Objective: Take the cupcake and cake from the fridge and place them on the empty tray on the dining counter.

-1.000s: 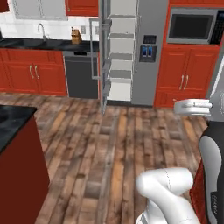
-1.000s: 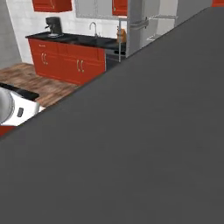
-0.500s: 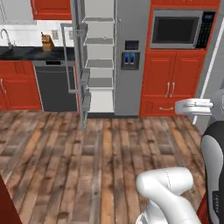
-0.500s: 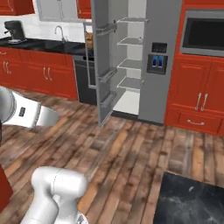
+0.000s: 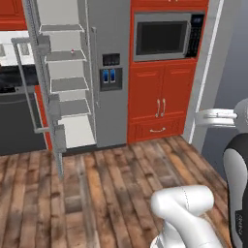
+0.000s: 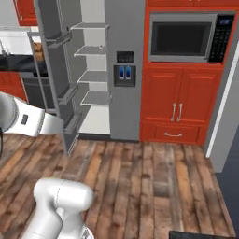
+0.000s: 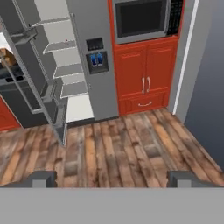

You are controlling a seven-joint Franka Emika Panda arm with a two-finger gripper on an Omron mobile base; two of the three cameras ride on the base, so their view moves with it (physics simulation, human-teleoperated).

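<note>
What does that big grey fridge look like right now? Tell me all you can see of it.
The fridge is tall, grey and steel-looking. Its left door is swung wide open, showing a white interior with several shelves; a tiny red-topped item sits on an upper shelf. The closed right door has a dark dispenser panel with blue lights. It stands on the wooden floor beside red cabinets.

Flat, even brightness covers all three rendered views, with no visible lamp and no clear direction of light. The tall grey stainless-steel fridge shows soft matte shading and no glare; its white shelved interior is the brightest area. The black glass microwave door stays dull, with barely any reflection. The brown wooden plank floor carries almost no cast shadows. Edges look soft and slightly blurred, with coarse textures. Straight lines stay straight towards the picture edges.
</note>
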